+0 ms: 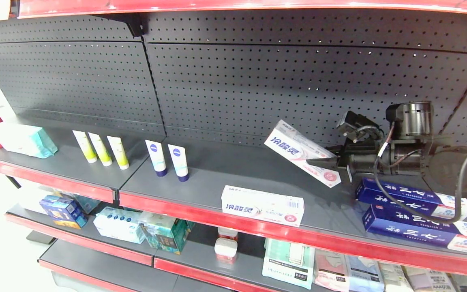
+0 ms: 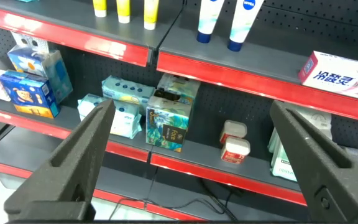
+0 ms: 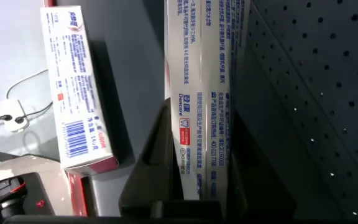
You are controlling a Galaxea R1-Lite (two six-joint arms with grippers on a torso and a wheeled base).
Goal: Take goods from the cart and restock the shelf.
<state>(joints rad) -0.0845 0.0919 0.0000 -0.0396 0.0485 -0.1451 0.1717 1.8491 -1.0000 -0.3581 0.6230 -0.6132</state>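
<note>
The right gripper (image 1: 326,164) is clamping a white toothpaste box (image 1: 298,150) near one end and is holding it tilted above the shelf (image 1: 225,170), close to the back panel. Because the long free end is sticking out, I judge the box could turn in the grip, or slip if one corner meets the board first. A matching box (image 1: 262,205) is lying at the front edge, and a push could send it over. The blue boxes (image 1: 412,198) are lying just beside the wrist and could be knocked. The left gripper (image 2: 191,112) is hanging with fingers apart, holding nothing.
</note>
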